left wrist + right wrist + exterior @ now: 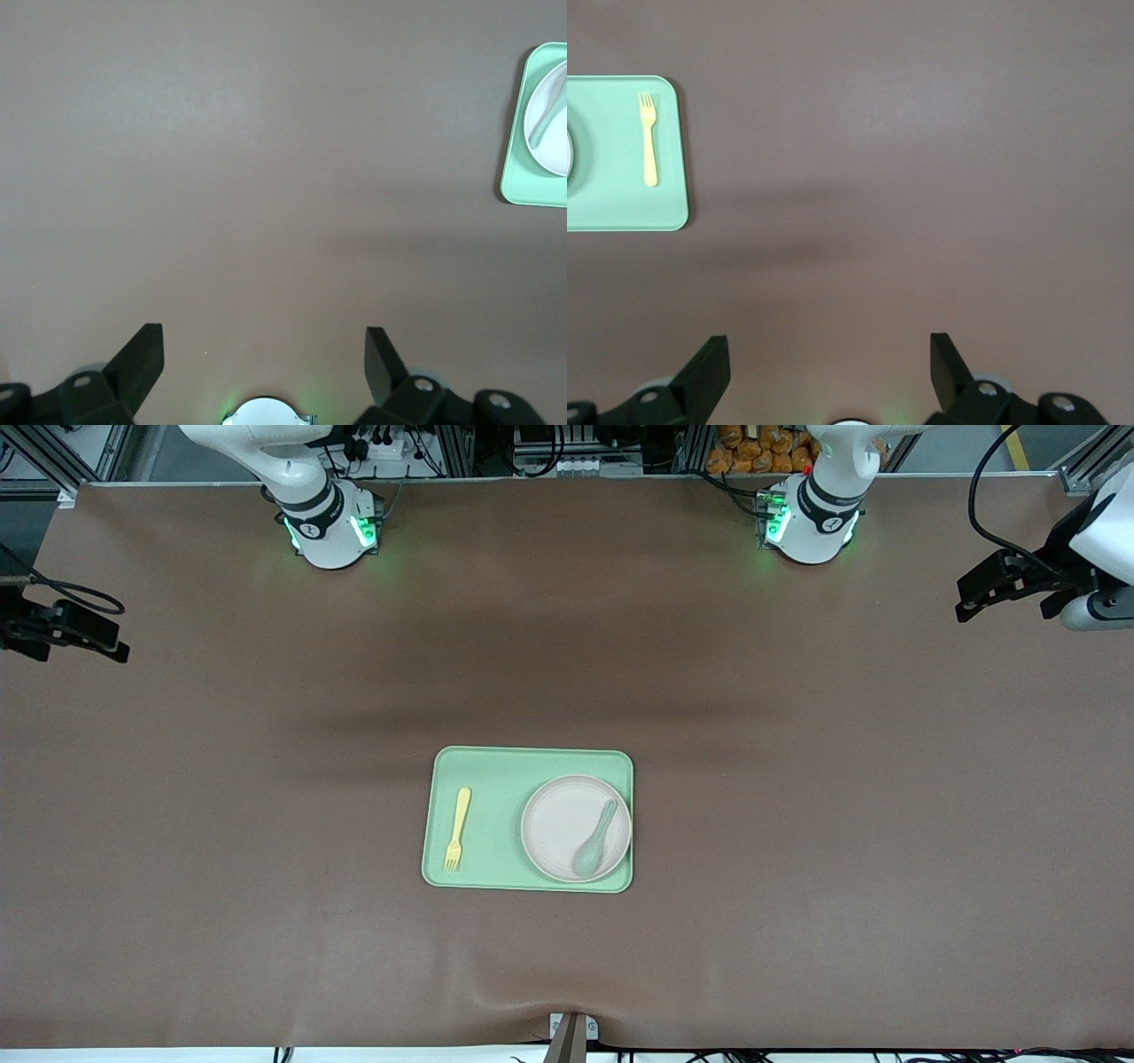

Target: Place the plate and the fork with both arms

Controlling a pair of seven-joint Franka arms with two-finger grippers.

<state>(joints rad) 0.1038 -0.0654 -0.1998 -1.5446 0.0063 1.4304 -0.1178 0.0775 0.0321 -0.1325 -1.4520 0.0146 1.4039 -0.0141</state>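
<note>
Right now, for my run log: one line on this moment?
left gripper open, waiting over bare table | right gripper open, moving over bare table | fork, plate on tray

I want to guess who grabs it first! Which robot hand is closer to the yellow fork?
Right. The fork lies at the tray's right-arm end; the right gripper hangs open over bare table that way, the left gripper past the plate's end.

The round, pale pink plate (567, 824) lies flat on the green tray (496, 766), at the tray's end toward the left arm. The small yellow fork (457, 829) lies flat at the tray's other end, tines toward the table's front-camera edge.
</note>
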